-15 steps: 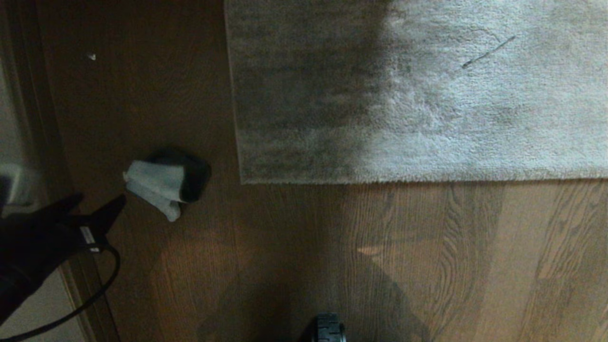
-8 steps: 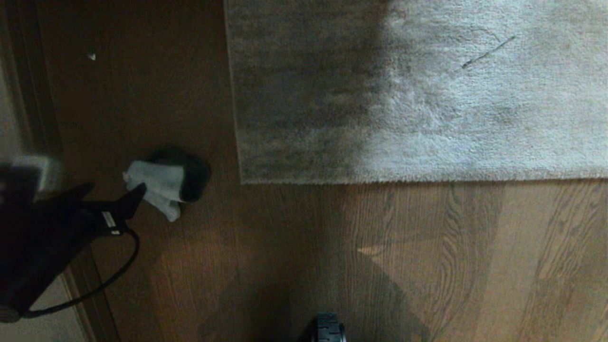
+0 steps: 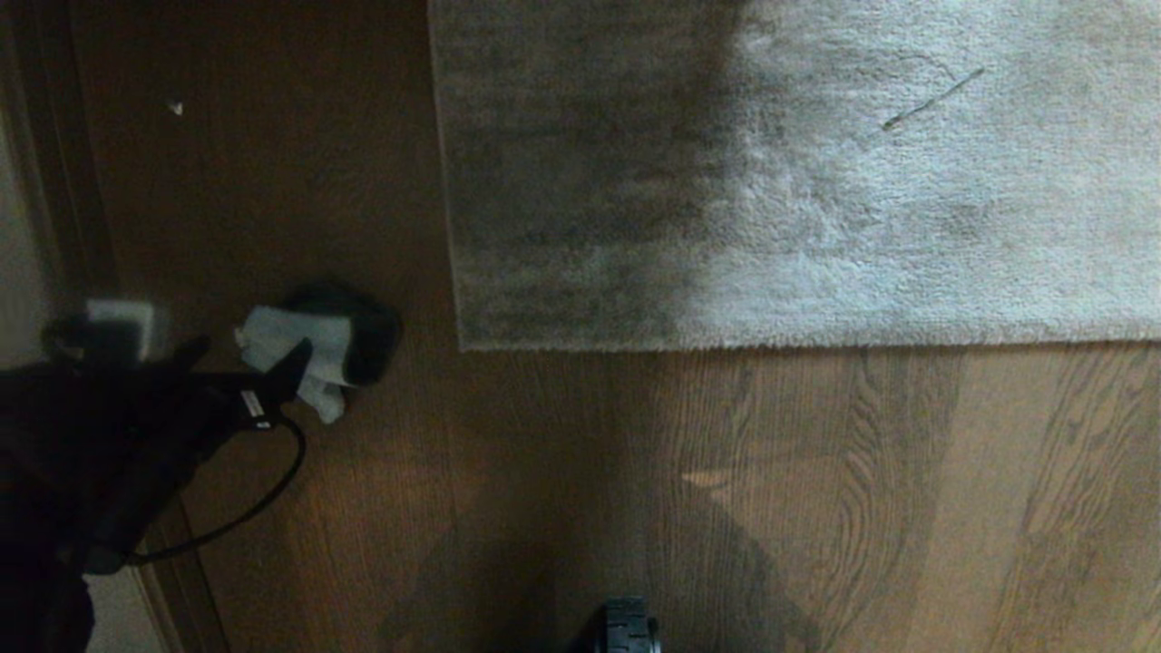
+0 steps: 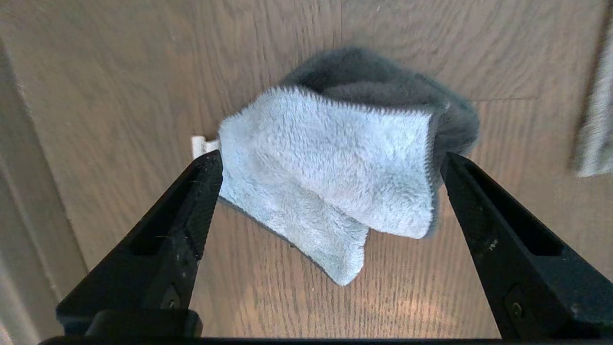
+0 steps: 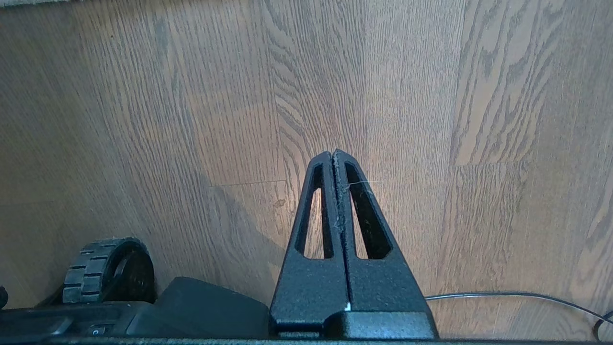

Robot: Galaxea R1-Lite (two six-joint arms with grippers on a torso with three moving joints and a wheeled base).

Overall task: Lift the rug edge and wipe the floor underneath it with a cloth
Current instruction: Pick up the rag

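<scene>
The cloth (image 4: 330,177) lies crumpled on the floor (image 3: 544,472), whitish over a dark grey fold, left of the rug edge (image 3: 458,272) and apart from it. The left pincer (image 4: 330,160) stands wide open, one finger on each side of the cloth. The right pincer (image 5: 334,158) hangs closed and empty above bare boards.

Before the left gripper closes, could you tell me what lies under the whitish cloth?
The cloth lies partly on a dark grey fluffy piece and partly on the wooden floor. How far the grey piece reaches beneath is covered. The left gripper straddles it, open.
</scene>
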